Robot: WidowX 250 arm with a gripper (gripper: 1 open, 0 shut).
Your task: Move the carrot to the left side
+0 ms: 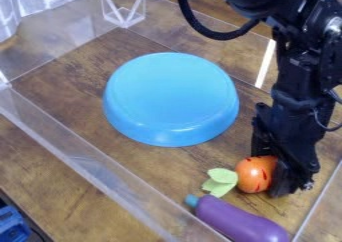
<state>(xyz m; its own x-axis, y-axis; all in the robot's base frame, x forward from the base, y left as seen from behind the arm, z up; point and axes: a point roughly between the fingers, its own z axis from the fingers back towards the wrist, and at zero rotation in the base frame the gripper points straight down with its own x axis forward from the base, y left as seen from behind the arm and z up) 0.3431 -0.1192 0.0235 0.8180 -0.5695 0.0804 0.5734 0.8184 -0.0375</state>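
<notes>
The carrot [253, 172], a stubby orange toy with a light green leafy top, lies on the wooden table at the lower right, leaves pointing left. My black gripper [277, 178] comes down from above and is shut on the carrot's right end. Its fingers [293, 174] hide part of the orange body. The carrot rests low, at or just above the table surface.
A large blue plate [171, 98] lies upside down in the middle. A purple eggplant [241, 222] lies just in front of the carrot. Clear plastic walls [80, 156] enclose the table on the left and front. The arm [305, 76] stands along the right side.
</notes>
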